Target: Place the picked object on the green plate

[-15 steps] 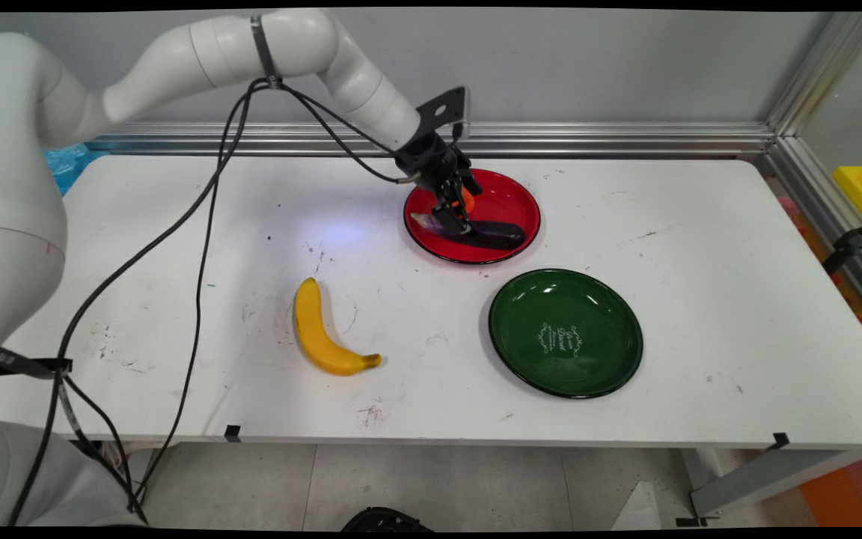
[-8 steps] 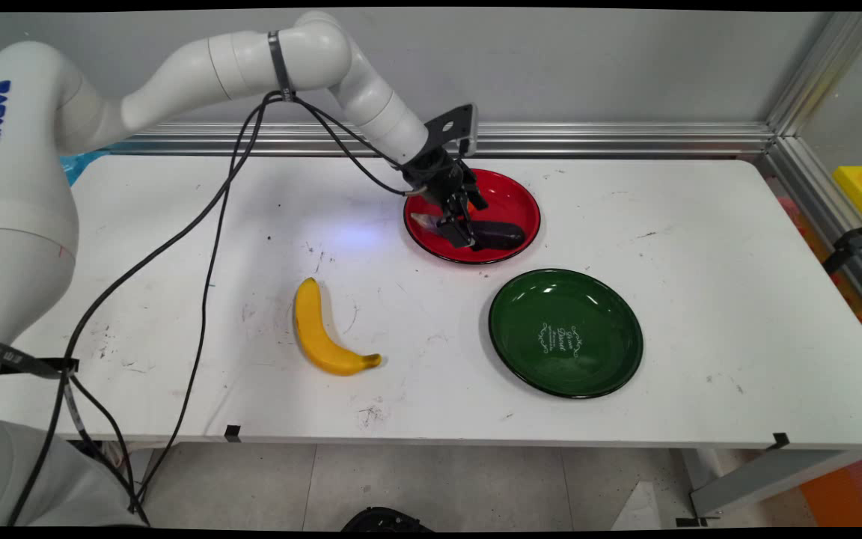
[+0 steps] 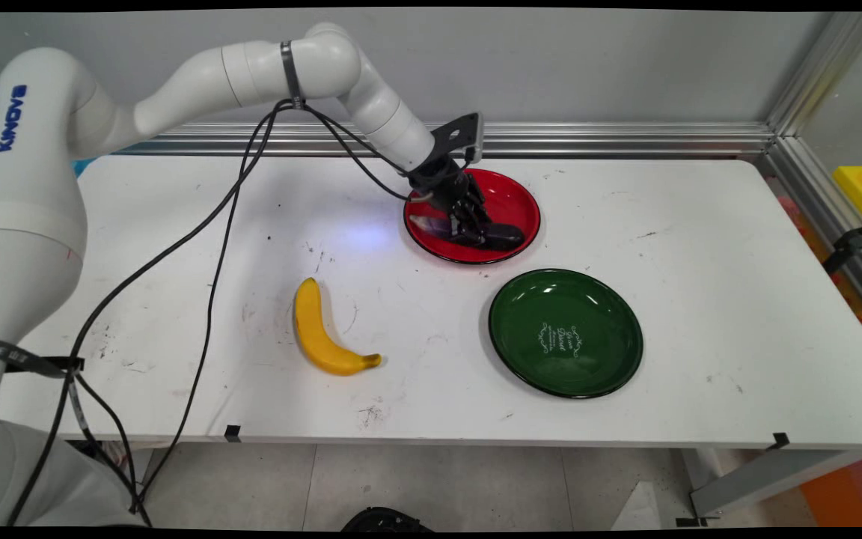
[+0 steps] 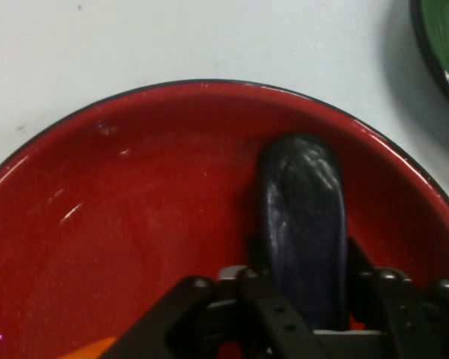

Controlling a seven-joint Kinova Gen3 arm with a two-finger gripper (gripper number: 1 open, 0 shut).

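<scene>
On the far middle of the white desk [image 3: 663, 224], the black two-finger gripper [image 3: 476, 228] is reaching down into the round red plate with a dark rim [image 3: 513, 196], its fingers sitting astride the glossy dark purple aubergine [image 3: 504, 236] lying in the plate's near half. The aubergine's long axis is running roughly left to right across the main view, its rounded end pointing right toward the plate's rim and its paler stem end pointing left. A round green plate with white lettering [image 3: 566, 332] is lying just beside the red one, nearer the camera, and a yellow curved banana [image 3: 322, 332] is resting well apart to the left on open desk.

In the hand view, the aubergine [image 4: 303, 224] is running straight up from the gripper [image 4: 303, 295], its rounded end stopping near the red plate's [image 4: 135, 224] rim. The fingers [image 4: 363, 273] are standing close against both its sides, seemingly clasping it. The green plate's [image 4: 438, 41] edge is showing at upper right.
</scene>
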